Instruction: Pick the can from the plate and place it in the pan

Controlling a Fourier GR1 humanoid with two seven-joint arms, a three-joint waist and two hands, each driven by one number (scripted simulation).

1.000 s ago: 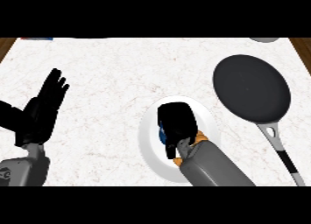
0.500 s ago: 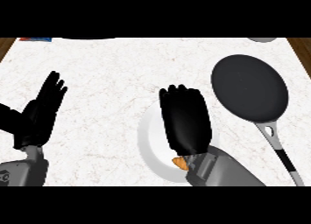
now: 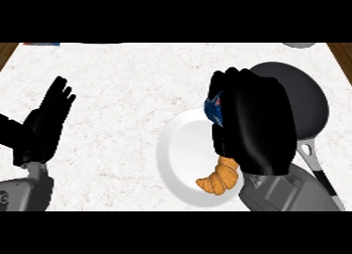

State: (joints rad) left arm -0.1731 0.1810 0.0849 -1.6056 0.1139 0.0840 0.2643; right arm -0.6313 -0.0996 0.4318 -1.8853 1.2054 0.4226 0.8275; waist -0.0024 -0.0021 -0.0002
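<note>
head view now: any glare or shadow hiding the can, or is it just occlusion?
Head view: even lighting, no glare on the plate; the right robot hand covers the can, only a blue sliver shows; croissant and pan edge stay visible.

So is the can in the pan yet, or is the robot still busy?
Not yet. The right hand is curled around the blue can, holding it over the white plate's right edge beside the dark pan. So the picking up looks done. Left to do: carry it over the pan and let go. A croissant lies on the plate. The left hand rests open at the left.
</note>
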